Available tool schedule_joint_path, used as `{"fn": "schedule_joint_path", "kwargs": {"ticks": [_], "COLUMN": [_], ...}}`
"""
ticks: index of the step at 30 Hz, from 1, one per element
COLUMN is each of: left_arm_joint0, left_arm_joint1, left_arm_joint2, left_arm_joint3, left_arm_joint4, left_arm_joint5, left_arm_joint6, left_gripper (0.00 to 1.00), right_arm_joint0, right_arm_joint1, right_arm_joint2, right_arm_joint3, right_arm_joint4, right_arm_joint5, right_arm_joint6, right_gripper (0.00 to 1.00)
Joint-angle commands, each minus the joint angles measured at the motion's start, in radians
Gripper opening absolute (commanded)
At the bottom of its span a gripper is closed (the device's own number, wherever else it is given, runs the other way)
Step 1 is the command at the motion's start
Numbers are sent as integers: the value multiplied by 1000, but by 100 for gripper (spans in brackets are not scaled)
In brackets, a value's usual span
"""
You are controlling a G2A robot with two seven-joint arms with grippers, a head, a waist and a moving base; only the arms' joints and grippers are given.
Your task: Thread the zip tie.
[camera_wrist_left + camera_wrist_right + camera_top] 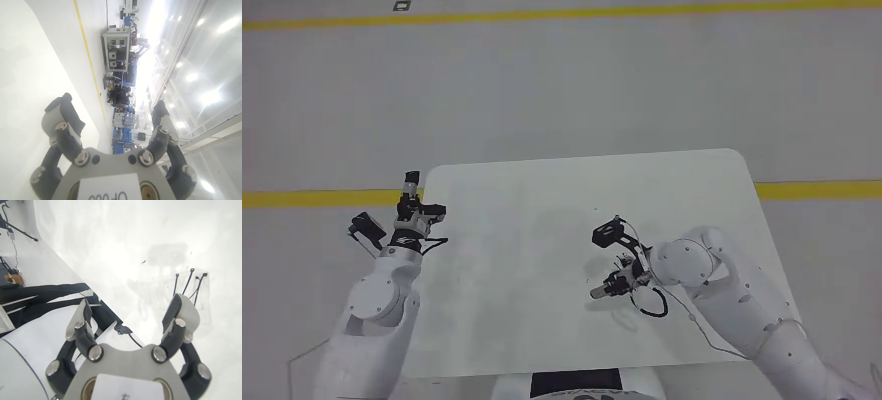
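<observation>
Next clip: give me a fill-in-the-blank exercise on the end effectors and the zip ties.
1. The right end effector has its jaws ___, with nothing between them.
2. The zip ties lying on the table are ___ in colour.
3. The left end effector, at the table's edge, grips ___.
Missing words: open; black; nothing.

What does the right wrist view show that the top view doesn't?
Right wrist view: black zip ties lying flat on the table, just beyond the open right hand. Top view: the left hand near the table's left edge, and the yellow floor lines. Both: the right hand above the white table.
</observation>
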Motion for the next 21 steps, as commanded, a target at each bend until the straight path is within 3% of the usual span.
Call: {"fn": "schedule_joint_path", "kwargs": {"ticks": [1, 10, 14, 21], "left_arm_joint0": [0, 0, 0, 0], "left_arm_joint1": [0, 0, 0, 0], "left_arm_joint2": [0, 0, 0, 0], "left_arm_joint3": [0, 0, 0, 0], "left_arm_joint4": [0, 0, 0, 0], "left_arm_joint5": [0, 0, 0, 0], "left_arm_joint6": [0, 0, 0, 0], "left_gripper": [100, 100, 100, 100], "right_arm_joint0": [25, 27, 19, 17], "right_arm_joint1": [5, 6, 8, 7], "right_arm_joint2": [-26, -26, -49, -60], "right_arm_joint3": [12, 12, 18, 16], "right_arm_joint4": [5, 8, -72, -73], "right_arm_joint5": [15, 18, 28, 36], "right_arm_joint6": [0, 0, -20, -33], "right_gripper": [100, 100, 100, 100]}}
